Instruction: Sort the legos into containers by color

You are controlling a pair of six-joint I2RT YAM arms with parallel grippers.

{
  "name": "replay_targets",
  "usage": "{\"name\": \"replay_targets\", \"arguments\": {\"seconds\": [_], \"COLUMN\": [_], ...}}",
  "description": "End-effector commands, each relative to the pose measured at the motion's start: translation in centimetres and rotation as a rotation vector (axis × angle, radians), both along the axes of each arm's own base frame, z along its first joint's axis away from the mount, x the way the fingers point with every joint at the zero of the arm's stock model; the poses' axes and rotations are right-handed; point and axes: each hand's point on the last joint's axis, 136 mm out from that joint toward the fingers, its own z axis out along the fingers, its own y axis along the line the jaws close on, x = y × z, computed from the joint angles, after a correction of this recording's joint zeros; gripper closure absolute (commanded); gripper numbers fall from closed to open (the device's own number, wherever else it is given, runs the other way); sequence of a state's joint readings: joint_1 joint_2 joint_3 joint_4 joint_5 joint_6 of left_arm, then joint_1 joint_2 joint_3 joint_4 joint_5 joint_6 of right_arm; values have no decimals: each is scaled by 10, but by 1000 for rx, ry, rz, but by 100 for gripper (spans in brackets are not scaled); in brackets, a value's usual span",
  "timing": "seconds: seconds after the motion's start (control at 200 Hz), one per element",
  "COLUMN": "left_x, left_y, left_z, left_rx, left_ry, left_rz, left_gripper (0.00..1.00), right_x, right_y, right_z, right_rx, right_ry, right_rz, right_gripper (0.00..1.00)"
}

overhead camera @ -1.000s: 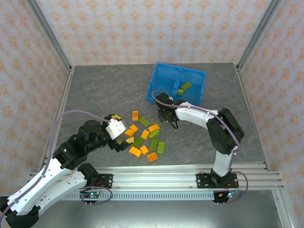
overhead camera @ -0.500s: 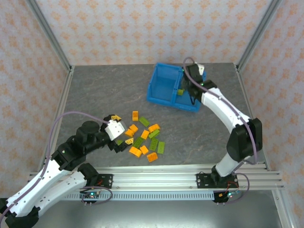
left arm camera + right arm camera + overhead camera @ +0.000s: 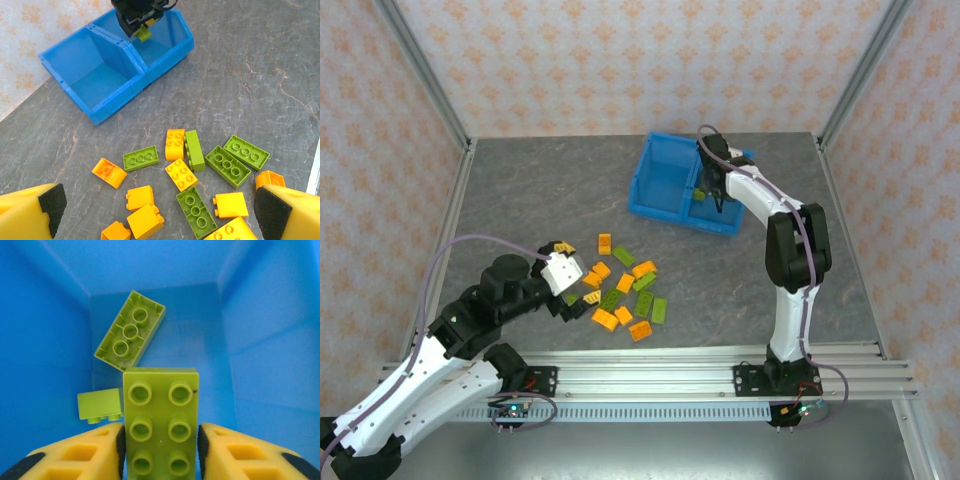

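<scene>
My right gripper (image 3: 161, 452) is opening around an olive-green lego (image 3: 161, 415), studs-up between both pads inside the right compartment of the blue bin (image 3: 260, 340). Below it lie two more green legos (image 3: 130, 331), one upside down. From above, the right gripper (image 3: 708, 195) hangs over the bin (image 3: 638, 188). My left gripper (image 3: 162, 207) is open above the loose pile of orange and green legos (image 3: 182, 175) on the table, touching none. In the top view the left gripper (image 3: 575, 303) sits at the pile's (image 3: 625, 290) left edge. The bin's left compartment (image 3: 97, 82) holds nothing.
The grey table (image 3: 540, 200) is fenced by metal posts and patterned walls. One orange brick (image 3: 605, 243) lies a little apart, toward the back of the pile. The right arm's elbow (image 3: 800, 235) rises over the table's right side.
The right arm has swung from the pile back to the bin, carrying the green lego, and now hangs in the right compartment. The left arm has stayed still.
</scene>
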State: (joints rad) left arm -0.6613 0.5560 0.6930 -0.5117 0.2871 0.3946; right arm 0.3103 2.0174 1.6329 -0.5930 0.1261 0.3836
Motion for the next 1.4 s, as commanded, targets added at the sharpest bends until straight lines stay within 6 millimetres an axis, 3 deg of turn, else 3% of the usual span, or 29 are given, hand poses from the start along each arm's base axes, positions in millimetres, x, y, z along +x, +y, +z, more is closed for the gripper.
{"name": "replay_targets", "arguments": {"seconds": [0.0, 0.145, 0.255, 0.35, 0.47, 0.546, 0.666, 0.821, 0.976, 1.146, 1.396], "left_x": [-1, -1, -1, -1, -1, -2, 0, 2, -2, -11, -29], "left_y": [1, 1, -1, -1, 1, 1, 1, 4, 1, -5, -20], "left_z": [0, -1, -1, 0, 1, 1, 3, 2, -1, -6, -18], "left_rx": [10, 12, 10, 8, 11, 13, 6, 18, 21, 45, 63], "left_ry": [-16, -17, -9, -8, -22, -24, -28, -29, -18, 7, 49], "left_rz": [-4, -3, -6, -3, -6, -8, 1, 19, -7, -78, -228], "left_gripper": [1, 1, 1, 1, 1, 1, 1, 1, 1, 1, 1], "right_x": [3, -2, -17, -49, -107, -147, -201, -242, -245, -239, -238], "right_y": [-1, -2, 8, 31, 74, 100, 128, 155, 163, 182, 204], "right_z": [27, 54, 90, 118, 125, 109, 73, 25, -12, -29, -61], "right_rx": [38, 55, 123, 158, 204, 241, 348, 475, 420, 340, 364], "right_ry": [-49, -98, -171, -225, -215, -176, -53, 66, 169, 239, 300], "right_rz": [-26, -16, 25, 119, 315, 424, 407, 215, 120, 144, 131], "right_gripper": [49, 47, 49, 49, 48, 45, 44, 40, 37, 31, 35]}}
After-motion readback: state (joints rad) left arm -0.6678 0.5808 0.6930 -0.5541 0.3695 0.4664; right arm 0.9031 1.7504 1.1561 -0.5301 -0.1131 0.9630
